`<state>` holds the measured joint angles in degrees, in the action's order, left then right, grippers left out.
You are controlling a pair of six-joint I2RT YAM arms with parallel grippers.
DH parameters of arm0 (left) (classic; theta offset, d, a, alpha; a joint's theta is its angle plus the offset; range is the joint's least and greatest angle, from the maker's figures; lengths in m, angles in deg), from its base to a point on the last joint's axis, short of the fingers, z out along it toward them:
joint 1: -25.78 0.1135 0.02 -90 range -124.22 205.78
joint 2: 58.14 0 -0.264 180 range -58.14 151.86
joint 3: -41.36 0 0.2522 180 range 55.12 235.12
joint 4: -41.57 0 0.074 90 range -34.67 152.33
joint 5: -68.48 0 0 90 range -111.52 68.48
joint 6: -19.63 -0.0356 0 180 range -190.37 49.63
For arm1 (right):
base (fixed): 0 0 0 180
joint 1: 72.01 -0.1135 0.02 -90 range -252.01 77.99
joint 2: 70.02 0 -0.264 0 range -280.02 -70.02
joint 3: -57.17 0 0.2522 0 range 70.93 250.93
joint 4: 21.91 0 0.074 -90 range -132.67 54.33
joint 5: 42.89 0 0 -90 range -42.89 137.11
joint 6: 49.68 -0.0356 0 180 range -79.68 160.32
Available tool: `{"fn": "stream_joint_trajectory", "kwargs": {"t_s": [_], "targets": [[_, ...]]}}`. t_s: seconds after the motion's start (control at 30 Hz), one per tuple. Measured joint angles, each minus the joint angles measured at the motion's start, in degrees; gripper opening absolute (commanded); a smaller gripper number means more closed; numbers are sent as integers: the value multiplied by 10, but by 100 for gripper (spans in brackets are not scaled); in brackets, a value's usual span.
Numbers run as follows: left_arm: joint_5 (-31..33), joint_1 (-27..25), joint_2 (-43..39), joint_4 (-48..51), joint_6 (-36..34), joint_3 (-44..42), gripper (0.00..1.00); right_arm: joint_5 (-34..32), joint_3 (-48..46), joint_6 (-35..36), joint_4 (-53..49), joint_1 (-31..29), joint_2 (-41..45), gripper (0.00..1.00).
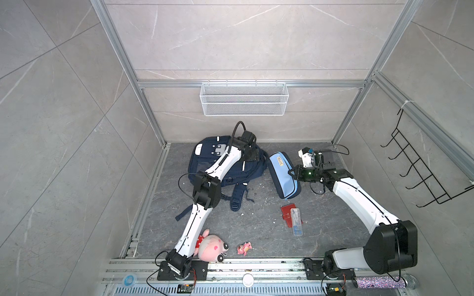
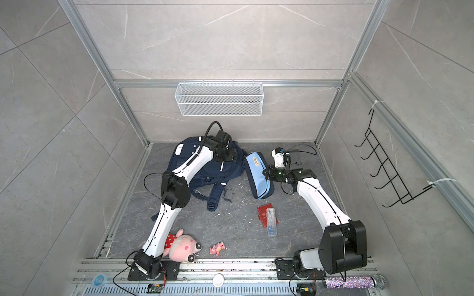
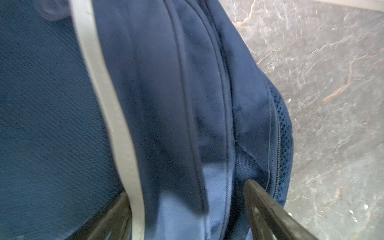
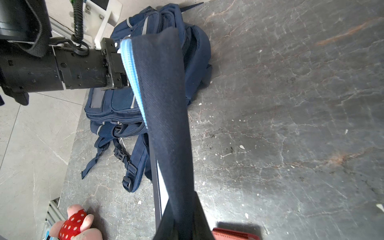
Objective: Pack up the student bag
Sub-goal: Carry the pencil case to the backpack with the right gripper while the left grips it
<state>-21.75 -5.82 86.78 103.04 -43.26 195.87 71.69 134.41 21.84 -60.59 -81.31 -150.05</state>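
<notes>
Pencil case (image 1: pixel 283 175) is sitting clamped in right gripper (image 1: pixel 291 173) while left gripper (image 3: pixel 187 197) is straddling the student bag (image 1: pixel 198 166) wide open, probably needing a firm zip-edge pinch first.

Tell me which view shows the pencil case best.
Both top views: the whole pencil case shows, light-blue face toward the camera, right of the bag. The right wrist view shows only its navy side and blue zip, close up; the left wrist view shows none of it, only bag fabric.

Pink plush (image 1: pixel 211 247), red wallet (image 1: pixel 286 212), wire basket (image 1: pixel 243 98)
</notes>
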Motion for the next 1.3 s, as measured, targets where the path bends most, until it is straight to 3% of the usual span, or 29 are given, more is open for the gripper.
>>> {"fn": "stream_joint_trajectory", "kwargs": {"t_s": [0.1, 0.3, 0.53, 0.8, 1.03, 1.3], "targets": [[17, -2, 3, -19, 10, -19, 57, 0, 0, -4, -3, 0, 1, 0], [30, 1, -7, -74, 25, -79, 0, 0, 0, -13, -5, 0, 1, 0], [9, 4, -50, -126, 27, -147, 0, -29, 3, -44, -8, 3, -2, 0], [-62, 6, -188, -133, 9, -264, 0, -18, 26, -184, 41, 13, -40, 0], [-151, 8, -330, -171, 26, -367, 0, 6, 21, -286, 116, -7, -61, 0], [-271, 7, -359, -264, 96, -429, 0, 14, 21, -366, 209, -46, -162, 0]]}}
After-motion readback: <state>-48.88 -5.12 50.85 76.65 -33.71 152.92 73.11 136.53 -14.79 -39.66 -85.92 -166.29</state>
